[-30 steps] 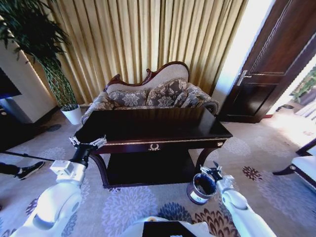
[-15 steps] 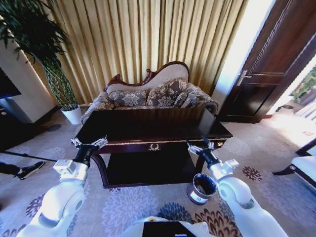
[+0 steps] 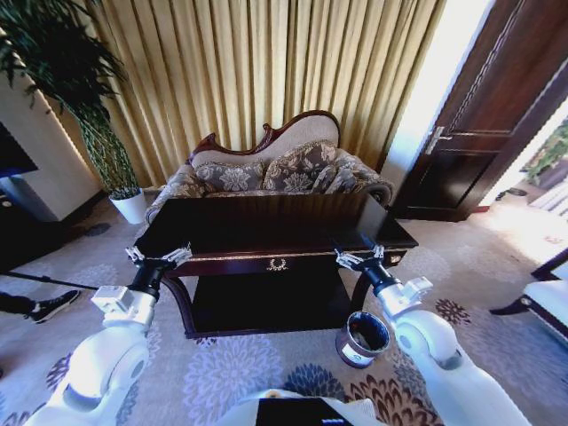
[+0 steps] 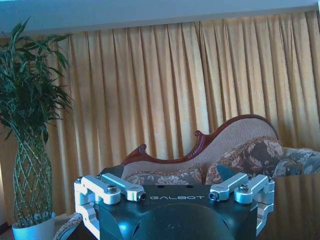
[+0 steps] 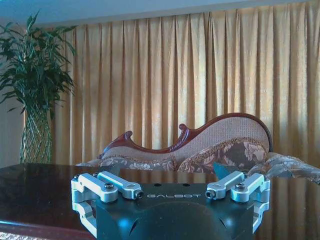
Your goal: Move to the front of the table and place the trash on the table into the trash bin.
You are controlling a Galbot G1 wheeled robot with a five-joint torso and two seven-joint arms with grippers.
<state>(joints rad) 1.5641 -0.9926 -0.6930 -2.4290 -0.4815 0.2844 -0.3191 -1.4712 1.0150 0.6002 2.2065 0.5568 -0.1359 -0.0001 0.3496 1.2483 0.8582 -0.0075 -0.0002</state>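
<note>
The right gripper (image 3: pixel 358 258), fingers apart and empty, has risen from over the trash bin (image 3: pixel 362 338) to the table (image 3: pixel 266 232) front edge, matching the open left gripper (image 3: pixel 157 257); the glossy surface seems bare, so the trash looks binned.

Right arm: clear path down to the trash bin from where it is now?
Probably yes. The right gripper, open, sits at the table's front edge; the trash bin stands on the carpet just below it, mouth up, nothing between.
</note>
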